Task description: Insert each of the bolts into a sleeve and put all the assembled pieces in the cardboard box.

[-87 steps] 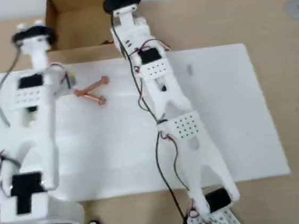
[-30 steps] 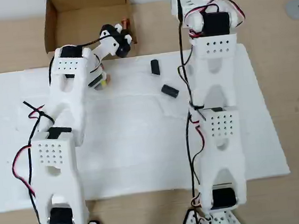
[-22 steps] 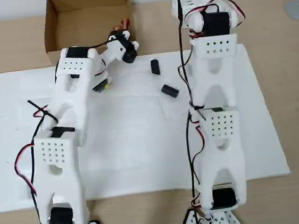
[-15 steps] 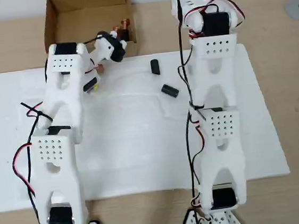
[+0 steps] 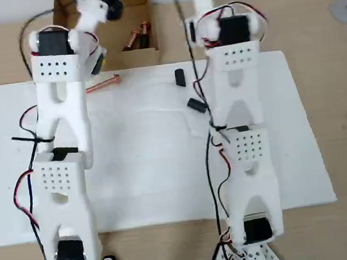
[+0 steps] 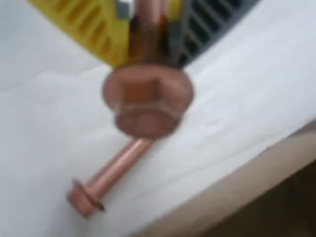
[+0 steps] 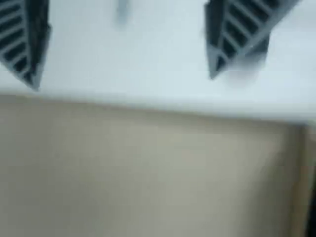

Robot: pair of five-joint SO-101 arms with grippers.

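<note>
Left gripper (image 6: 148, 47) clamping bolt (image 6: 147, 101), second bolt (image 6: 106, 175) seemingly on white sheet (image 6: 237, 98)

The high view looks straight down from well above the pale wooden table (image 5: 330, 57). The arm bases sit at the lower edge and the brown cardboard box (image 5: 132, 7) at the upper left.

The left wrist view is very close. It faces down past the left gripper (image 6: 148, 44), clamped on a held copper bolt (image 6: 148, 101), onto the white foam sheet (image 6: 39, 123). A loose copper bolt (image 6: 111, 173) lies there, and the high view shares it.

The right wrist view is equally close and looks between the spread fingers of the right gripper (image 7: 123, 44) at the sheet's edge.
</note>
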